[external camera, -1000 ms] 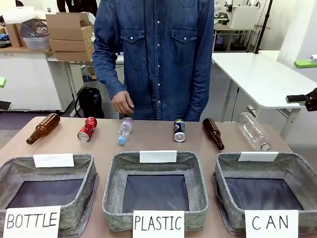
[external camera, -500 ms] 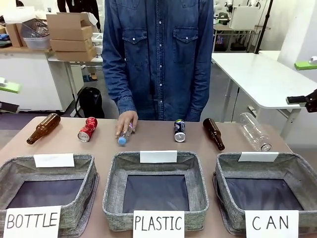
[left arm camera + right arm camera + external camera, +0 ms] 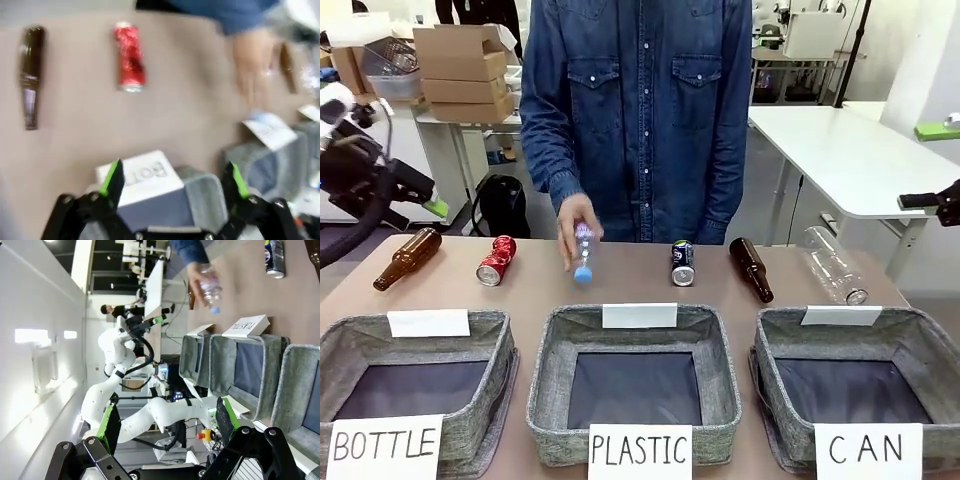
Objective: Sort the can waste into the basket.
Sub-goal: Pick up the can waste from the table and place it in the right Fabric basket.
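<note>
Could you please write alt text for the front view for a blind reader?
A person's hand holds a small plastic bottle over a table; a red can and a dark can lie among bottles, beyond three grey baskets, the CAN basket at right.

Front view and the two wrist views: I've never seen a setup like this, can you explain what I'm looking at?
It is a two-armed robot facing a person across a table. The front view looks from the robot's side; each wrist view looks along one gripper's fingers. The left gripper and right gripper are both open and empty. On the table lie a red can, a dark can, two brown bottles and a clear bottle. Nearer the robot stand the BOTTLE basket, the PLASTIC basket and the CAN basket. The person's hand holds a small plastic bottle above the table.
</note>
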Available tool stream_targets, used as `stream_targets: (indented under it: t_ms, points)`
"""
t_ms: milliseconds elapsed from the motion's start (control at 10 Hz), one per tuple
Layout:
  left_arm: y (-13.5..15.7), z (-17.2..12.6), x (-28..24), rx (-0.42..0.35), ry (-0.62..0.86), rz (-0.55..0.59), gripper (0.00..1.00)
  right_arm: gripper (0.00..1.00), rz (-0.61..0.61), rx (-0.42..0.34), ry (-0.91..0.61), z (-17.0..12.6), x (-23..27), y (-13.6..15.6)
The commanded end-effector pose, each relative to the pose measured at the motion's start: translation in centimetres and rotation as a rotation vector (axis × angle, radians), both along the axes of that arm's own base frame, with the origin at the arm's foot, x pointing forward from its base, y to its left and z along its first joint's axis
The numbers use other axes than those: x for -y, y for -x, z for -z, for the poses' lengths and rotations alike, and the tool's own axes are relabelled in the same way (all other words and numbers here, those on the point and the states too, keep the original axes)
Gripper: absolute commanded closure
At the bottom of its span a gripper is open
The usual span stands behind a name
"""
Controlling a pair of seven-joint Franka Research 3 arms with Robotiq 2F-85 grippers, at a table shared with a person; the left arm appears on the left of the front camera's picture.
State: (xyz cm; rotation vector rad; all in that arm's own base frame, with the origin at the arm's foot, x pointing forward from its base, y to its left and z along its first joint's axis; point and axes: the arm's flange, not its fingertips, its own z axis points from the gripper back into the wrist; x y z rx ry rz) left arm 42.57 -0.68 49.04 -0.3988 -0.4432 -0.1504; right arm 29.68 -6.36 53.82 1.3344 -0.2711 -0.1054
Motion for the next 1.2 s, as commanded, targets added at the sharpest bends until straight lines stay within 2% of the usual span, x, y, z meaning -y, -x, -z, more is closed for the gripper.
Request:
stream_targets:
  t_ms: [0,100,200,300,500,700,1000,1100]
  points:
    - [0.4,-2.2,-2.7,-0.100,0.238,0.112,0.00,0.00,-0.010,0.030,-0.009,-0.3,0.0,-0.3]
    - [3.6,-4.9,-6.3,-0.055,0.522,0.321,0.00,0.00,-0.010,0.030,-0.009,-0.3,0.0,-0.3]
    - [6.3,-6.0,-10.0,0.010,0.630,0.360,0.00,0.00,-0.010,0.030,-0.009,-0.3,0.0,-0.3]
    - [8.4,-5.9,-12.6,0.067,0.652,0.242,0.00,0.00,-0.010,0.030,-0.009,-0.3,0.0,-0.3]
    - [10.7,-4.4,-14.0,0.078,0.688,0.248,0.00,0.00,-0.010,0.030,-0.009,-0.3,0.0,-0.3]
    - [9.0,-4.0,-12.1,0.036,0.675,0.297,0.00,0.00,-0.010,0.030,-0.009,-0.3,0.0,-0.3]
    - [3.3,-3.9,-5.0,-0.074,0.538,0.338,0.00,0.00,-0.010,0.030,-0.009,-0.3,0.0,-0.3]
    - [2.7,-4.2,-4.7,-0.084,0.532,0.349,0.00,0.00,-0.010,0.030,-0.009,-0.3,0.0,-0.3]
